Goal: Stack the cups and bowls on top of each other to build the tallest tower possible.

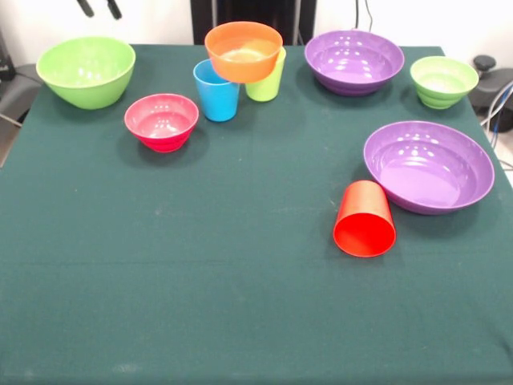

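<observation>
Dark green cloth (240,305) covers the whole table, with a pale wall and the robot's black pedestal (252,16) behind the far edge. At the top left corner two dark fingertips of the gripper (99,9) poke into view above the table, set apart from each other with nothing between them, so the claw reads as released and empty. Below them, at the far left, sits the large lime green bowl (86,70), upright. Just right of it and nearer to me is the pink bowl (162,121), also upright, clear of its neighbours. Next comes the sky blue cup (216,91), standing mouth up, with the lime green cup (268,80) just beside it on the right and slightly farther back. The orange bowl (244,50) is perched above these two cups, tilted a little; whether it rests on both rims or on one, I cannot tell from here. No orange cup is visible. Right of that group stands a purple bowl (354,61) near the far edge, and beyond it, at the far right, the small green bowl (443,81). Nearer to me on the right lies the second purple bowl (429,165), the widest of the lot. The red cup (365,218) lies on its side, mouth toward me, its base end touching or just beside that bowl's near left rim.
</observation>
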### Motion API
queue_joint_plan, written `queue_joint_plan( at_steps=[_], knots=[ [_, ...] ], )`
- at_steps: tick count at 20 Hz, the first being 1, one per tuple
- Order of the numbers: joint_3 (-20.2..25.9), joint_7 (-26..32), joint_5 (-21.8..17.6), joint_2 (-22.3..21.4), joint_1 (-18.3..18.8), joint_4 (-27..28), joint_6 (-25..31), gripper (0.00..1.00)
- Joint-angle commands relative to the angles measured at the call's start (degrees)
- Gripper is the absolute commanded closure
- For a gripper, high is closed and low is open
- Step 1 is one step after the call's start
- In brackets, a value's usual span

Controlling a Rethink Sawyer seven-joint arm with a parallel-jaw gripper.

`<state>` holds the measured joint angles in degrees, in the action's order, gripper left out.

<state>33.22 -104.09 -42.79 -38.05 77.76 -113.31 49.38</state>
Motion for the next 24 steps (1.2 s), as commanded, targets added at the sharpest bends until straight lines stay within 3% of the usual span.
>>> queue_joint_plan(
  at_steps=[1,5,13,20,24],
  knots=[
    [4.5,14.8,2.8,-5.1,-0.8,-6.4,6.2,0.0],
    [4.3,14.1,1.6,-4.5,-0.5,-6.8,5.2,0.0],
    [2.6,13.3,-2.9,1.7,-2.2,-1.6,2.9,0.0],
    [3.6,11.4,-0.4,1.5,-3.5,-1.7,3.4,0.0],
    [4.7,8.9,1.1,-0.8,-5.7,-2.7,3.0,0.0]
  ],
)
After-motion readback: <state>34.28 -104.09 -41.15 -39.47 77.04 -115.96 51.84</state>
